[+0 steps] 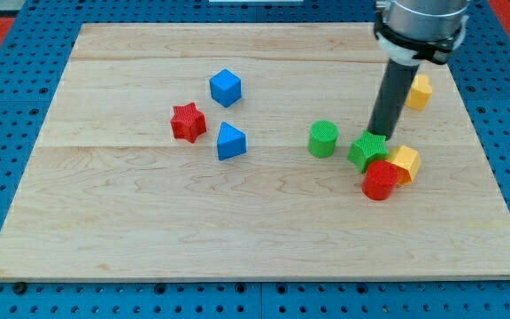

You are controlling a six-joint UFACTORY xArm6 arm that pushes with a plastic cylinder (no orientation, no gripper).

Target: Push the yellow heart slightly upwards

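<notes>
My tip point(380, 136) rests at the top edge of a green star point(367, 151) at the view's right. A yellow block point(420, 91), probably the heart, lies up and to the right of the tip, its left side hidden behind the rod. A second yellow block point(405, 163), which looks like a pentagon, sits just right of the green star and touches a red cylinder point(380, 181) below it. These three blocks form a tight cluster below the tip.
A green cylinder point(323, 139) stands left of the green star. A blue cube point(225, 87), a red star point(188, 121) and a blue triangle point(230, 142) lie left of centre. The wooden board point(149, 221) ends near the yellow blocks on the right.
</notes>
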